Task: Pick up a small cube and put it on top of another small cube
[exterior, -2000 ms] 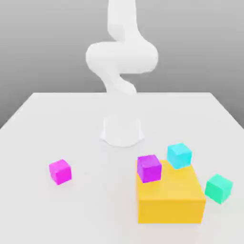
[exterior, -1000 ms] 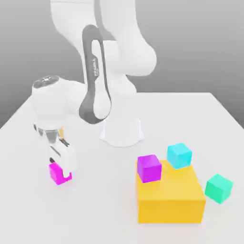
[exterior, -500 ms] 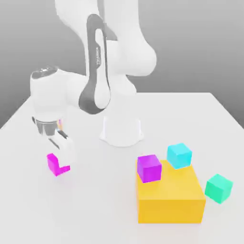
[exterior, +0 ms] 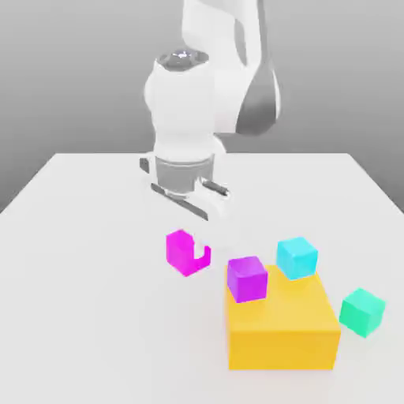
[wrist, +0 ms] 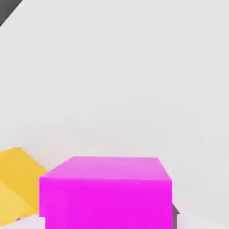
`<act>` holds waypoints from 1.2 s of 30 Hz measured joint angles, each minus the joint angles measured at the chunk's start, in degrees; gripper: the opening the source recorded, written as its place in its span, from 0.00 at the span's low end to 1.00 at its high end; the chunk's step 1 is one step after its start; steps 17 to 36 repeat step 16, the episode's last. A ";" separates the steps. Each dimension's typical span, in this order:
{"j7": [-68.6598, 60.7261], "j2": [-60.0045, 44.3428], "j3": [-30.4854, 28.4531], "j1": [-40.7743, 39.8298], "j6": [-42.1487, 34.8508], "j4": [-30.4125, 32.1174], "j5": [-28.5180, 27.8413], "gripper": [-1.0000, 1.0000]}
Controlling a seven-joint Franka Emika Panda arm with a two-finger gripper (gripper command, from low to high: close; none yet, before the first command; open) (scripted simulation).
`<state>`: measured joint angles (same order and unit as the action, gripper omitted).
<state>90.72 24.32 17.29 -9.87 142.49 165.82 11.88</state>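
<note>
The small cube, bright magenta-pink, hangs above the table near the middle of the exterior view. My gripper is shut on it, and a white finger covers part of its face. In the hand view the same small cube sits close between my fingers. A darker violet-purple cube rests on the left edge of the big yellow-orange block, just to the exterior view's right of the held cube and slightly lower.
A cyan cube sits at the block's far edge and a green cube lies on the table at the exterior view's right. The yellow-orange block shows beside the held cube. The arm's white base stands behind.
The arm has swung from the exterior view's left toward the middle, carrying the small cube off the table and close to the yellow-orange block. The other cubes have not moved.
</note>
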 joint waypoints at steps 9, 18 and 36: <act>15.80 8.02 12.13 13.38 -9.06 -1.63 9.41 0.00; 16.77 -0.25 15.46 12.74 1.66 0.87 10.24 1.00; 16.77 -0.25 15.46 12.74 1.66 0.87 10.24 1.00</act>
